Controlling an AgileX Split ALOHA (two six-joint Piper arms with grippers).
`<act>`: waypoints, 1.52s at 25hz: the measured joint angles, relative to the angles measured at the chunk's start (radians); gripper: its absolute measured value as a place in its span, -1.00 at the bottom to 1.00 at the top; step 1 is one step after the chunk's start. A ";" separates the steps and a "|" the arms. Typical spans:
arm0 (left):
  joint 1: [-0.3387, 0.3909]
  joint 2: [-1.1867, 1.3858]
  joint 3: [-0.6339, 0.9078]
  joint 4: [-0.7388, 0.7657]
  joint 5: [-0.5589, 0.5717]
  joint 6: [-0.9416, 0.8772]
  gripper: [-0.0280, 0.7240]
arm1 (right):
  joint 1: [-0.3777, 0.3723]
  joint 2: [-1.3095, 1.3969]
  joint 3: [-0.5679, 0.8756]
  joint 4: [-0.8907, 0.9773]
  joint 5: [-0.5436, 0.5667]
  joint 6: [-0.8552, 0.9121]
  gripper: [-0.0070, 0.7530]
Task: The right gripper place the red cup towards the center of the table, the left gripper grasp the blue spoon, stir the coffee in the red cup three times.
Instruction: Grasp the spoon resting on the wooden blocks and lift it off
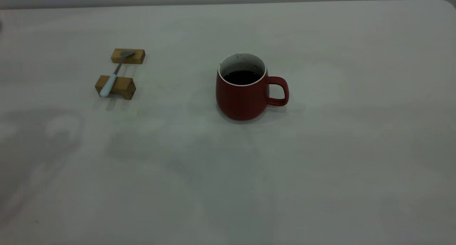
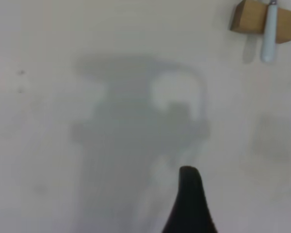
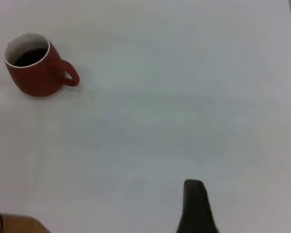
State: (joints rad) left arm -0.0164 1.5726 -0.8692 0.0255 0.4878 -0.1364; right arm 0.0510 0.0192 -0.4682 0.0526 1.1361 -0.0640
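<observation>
Squat dark-red mug with white interior, the red cup (image 1: 242, 95), sits upright on the plain off-white matte table (image 1: 320, 166), roughly centre of the exterior view and slightly toward 12 o'clock. Loop handle points to 3 o'clock. Dark, near-black coffee (image 1: 242, 77) inside, level below the white rim, some specks on the inner wall above it.

Slim blue spoon (image 1: 113, 75), pale light-blue handle with grey metal neck and bowl, lies at about 9 o'clock from the cup, well apart from it. It bridges two small wooden blocks: bowl on the far wooden block (image 1: 128, 56), handle on the near wooden block (image 1: 115, 87), handle end overhanging the near one. Spoon runs roughly 1 to 7 o'clock.

Neither arm shows in the exterior view.

Left wrist view: only one black fingertip of the left gripper (image 2: 190, 204) in frame, above bare table, with the arm's shadow cast on the surface. Near block and spoon handle sit at the frame edge, well apart from the finger. Pincer state: open.

Right wrist view: one black fingertip of the right gripper (image 3: 196, 206) in frame, over bare table, cup well apart from it. Pincer state: open. Holding nothing visible.
</observation>
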 joint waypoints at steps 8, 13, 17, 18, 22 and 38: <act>-0.065 0.337 -0.177 -0.014 -0.097 0.015 0.78 | 0.000 0.000 0.000 0.000 0.000 0.000 0.55; -0.110 0.498 -0.290 -0.014 -0.115 0.020 0.77 | 0.000 0.000 0.000 0.000 0.000 0.000 0.55; -0.126 0.604 -0.362 -0.014 -0.117 0.021 0.74 | 0.000 0.000 0.000 0.000 0.000 0.000 0.55; -0.126 0.626 -0.372 -0.015 -0.117 0.021 0.74 | 0.000 0.000 0.000 0.000 0.000 0.000 0.55; -0.126 0.675 -0.389 -0.015 -0.117 0.027 0.72 | 0.000 0.000 0.000 0.000 0.000 0.000 0.55; -0.126 0.756 -0.394 -0.082 -0.233 0.113 0.23 | 0.000 0.000 0.000 0.001 0.000 0.000 0.55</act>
State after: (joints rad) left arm -0.1425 2.3281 -1.2628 -0.0569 0.2549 -0.0229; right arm 0.0510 0.0192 -0.4682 0.0536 1.1361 -0.0640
